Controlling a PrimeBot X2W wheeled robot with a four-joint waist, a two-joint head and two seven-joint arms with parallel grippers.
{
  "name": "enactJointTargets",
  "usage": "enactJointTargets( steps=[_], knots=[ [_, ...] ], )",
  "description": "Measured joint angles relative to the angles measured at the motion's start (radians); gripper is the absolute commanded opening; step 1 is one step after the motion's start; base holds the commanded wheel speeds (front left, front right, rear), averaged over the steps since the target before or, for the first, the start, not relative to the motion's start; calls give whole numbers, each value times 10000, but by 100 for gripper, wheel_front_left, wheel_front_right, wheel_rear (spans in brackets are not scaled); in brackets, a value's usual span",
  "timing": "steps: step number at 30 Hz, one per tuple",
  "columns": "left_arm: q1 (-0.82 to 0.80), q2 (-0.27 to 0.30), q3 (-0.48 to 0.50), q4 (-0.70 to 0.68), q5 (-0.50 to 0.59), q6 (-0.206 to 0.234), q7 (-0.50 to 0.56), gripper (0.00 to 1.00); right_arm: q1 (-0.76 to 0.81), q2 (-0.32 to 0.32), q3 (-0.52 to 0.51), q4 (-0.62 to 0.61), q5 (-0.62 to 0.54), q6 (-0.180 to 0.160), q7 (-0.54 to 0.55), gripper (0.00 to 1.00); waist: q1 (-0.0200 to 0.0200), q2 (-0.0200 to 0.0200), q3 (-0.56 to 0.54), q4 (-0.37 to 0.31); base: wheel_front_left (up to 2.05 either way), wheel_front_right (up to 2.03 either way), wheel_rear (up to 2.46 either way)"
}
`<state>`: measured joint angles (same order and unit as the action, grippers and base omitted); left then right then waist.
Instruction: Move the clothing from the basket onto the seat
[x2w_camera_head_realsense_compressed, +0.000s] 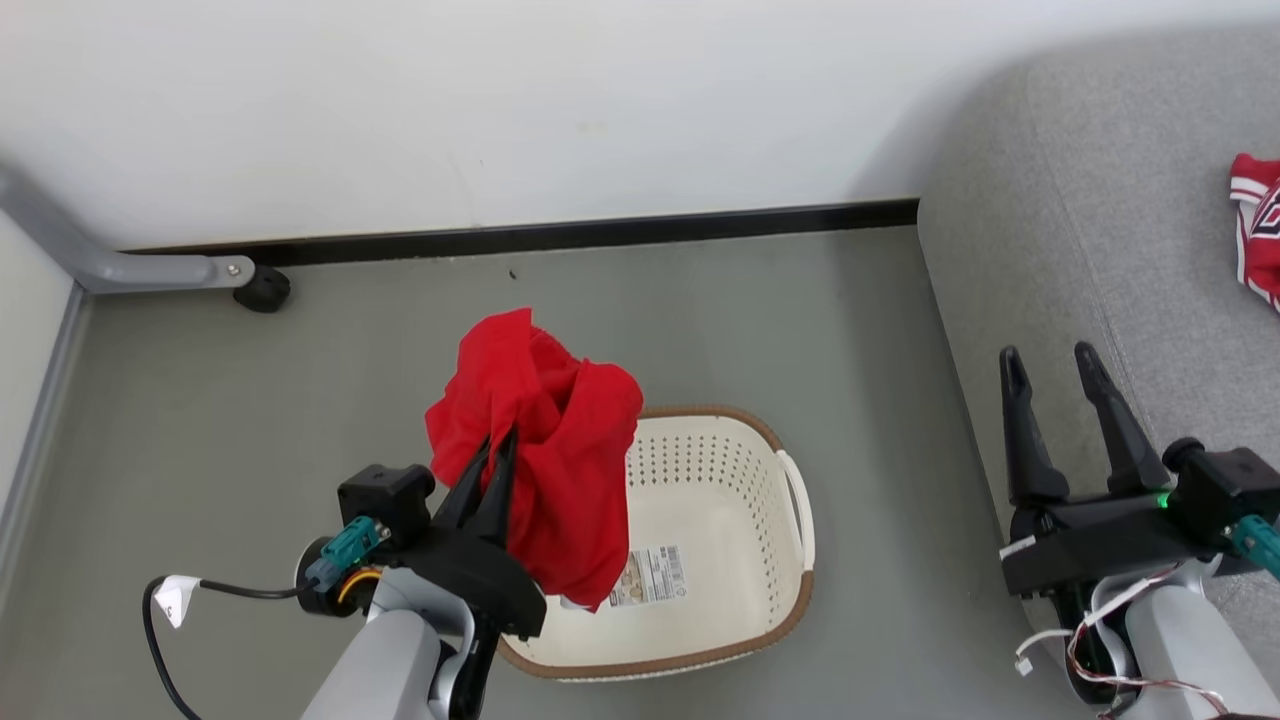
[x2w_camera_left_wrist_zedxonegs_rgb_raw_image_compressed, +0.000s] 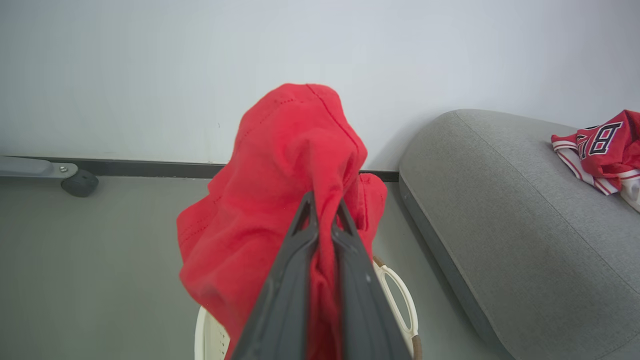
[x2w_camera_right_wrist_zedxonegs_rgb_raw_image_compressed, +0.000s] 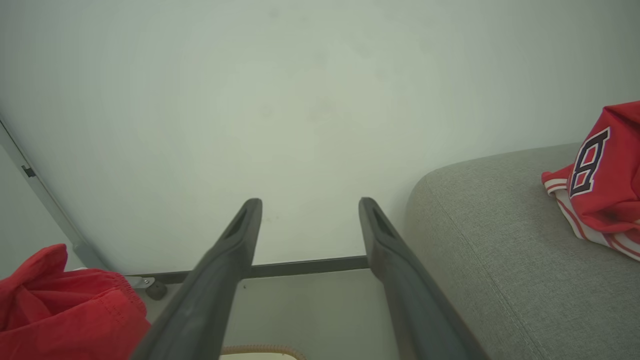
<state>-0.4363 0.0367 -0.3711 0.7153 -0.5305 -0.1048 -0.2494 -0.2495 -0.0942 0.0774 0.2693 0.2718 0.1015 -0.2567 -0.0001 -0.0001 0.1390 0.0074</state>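
Left gripper (x2w_camera_head_realsense_compressed: 502, 440) clamped on red garment (x2w_camera_head_realsense_compressed: 560, 470) above basket (x2w_camera_head_realsense_compressed: 722, 470), right gripper (x2w_camera_head_realsense_compressed: 1048, 355) wide and empty: best lift it clear, then swing to seat (x2w_camera_head_realsense_compressed: 1100, 200).

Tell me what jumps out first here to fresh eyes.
The plain red garment, bunched in the shut left gripper over the basket, mid-frame in the head view. Next, the jersey lying on the sofa at far right. The right gripper hangs open and empty by the sofa's edge.
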Motion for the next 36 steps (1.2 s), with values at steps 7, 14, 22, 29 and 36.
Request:
enactJointTargets(
  steps=[7, 14, 22, 29, 36],
  knots=[
    [190, 4, 25, -1312, 328, -8, 0, 0, 346, 48, 36, 82, 0, 0, 0, 100, 0, 0, -361, 157, 0, 0, 0],
    [526, 13, 19, -2740, 487, -15, -2, 0, 436, 105, 111, 173, -4, 0, 2, 100, 1, 0, -603, 297, 0, 0, 0],
    [669, 21, 19, -4146, 665, -21, -2, 0, 503, 127, 171, 253, -136, 0, 2, 100, 1, 1, -720, 352, 0, 0, 0],
    [766, 113, -242, -5492, 1020, -102, -4, 0, 607, 123, 240, 566, -328, -50, 2, 100, 1, 2, -805, 395, 0, 0, 0],
    [766, 180, -410, -6623, 1168, -102, -4, 0, 663, 117, 234, 777, -366, -90, 2, 100, 1, 2, -870, 415, 0, 0, 0]
  ],
)
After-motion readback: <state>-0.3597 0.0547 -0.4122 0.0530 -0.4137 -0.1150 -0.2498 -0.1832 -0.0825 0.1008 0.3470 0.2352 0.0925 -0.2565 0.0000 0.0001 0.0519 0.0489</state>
